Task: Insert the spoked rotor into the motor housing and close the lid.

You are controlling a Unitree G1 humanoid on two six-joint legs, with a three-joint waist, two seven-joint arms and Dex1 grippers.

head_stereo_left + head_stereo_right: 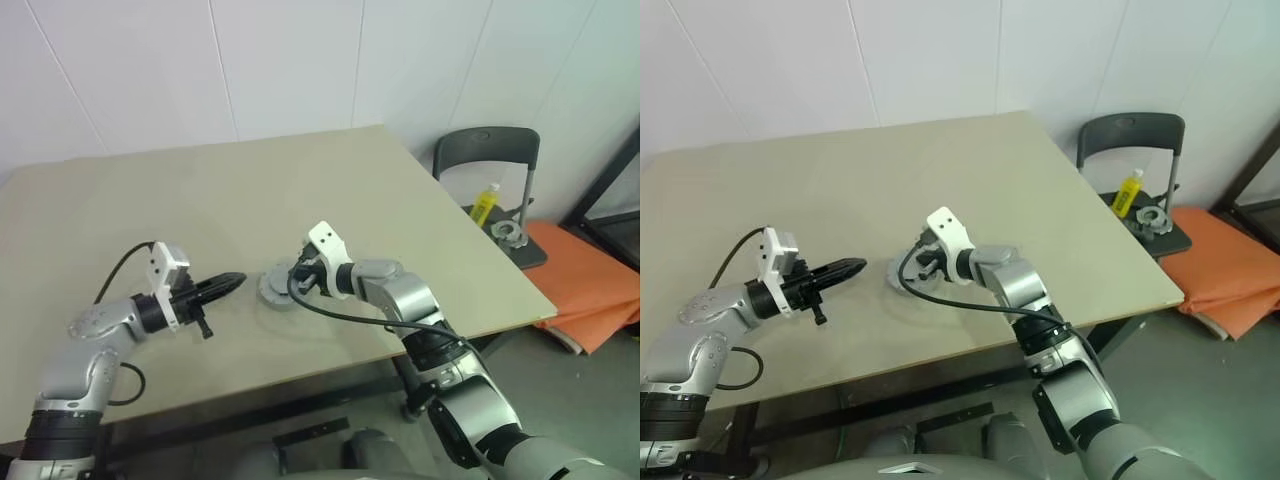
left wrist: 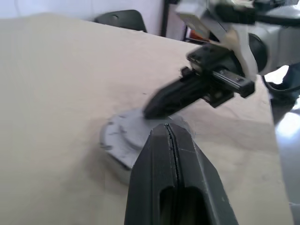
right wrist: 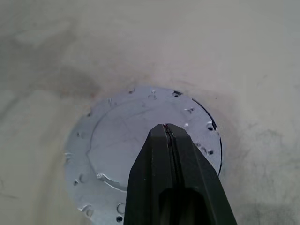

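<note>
The lid (image 3: 126, 140), a flat round grey metal disc with small holes around its edge, lies on the beige table (image 1: 200, 200) near the front middle. Under one side of its rim shows a dark sliver (image 3: 213, 124), which seems to be the motor housing's rim. The rest of the housing and the spoked rotor are hidden. My right gripper (image 1: 296, 282) is shut, its tip right over the lid's top face; I cannot tell whether it touches. My left gripper (image 1: 240, 279) is shut and empty, level, pointing at the lid from a short way to its left.
A dark chair (image 1: 487, 150) stands past the table's right edge with a yellow bottle (image 1: 486, 203) and a metal part (image 1: 507, 233) on its seat. An orange mat (image 1: 590, 285) lies on the floor to the right. The table's front edge runs close below the lid.
</note>
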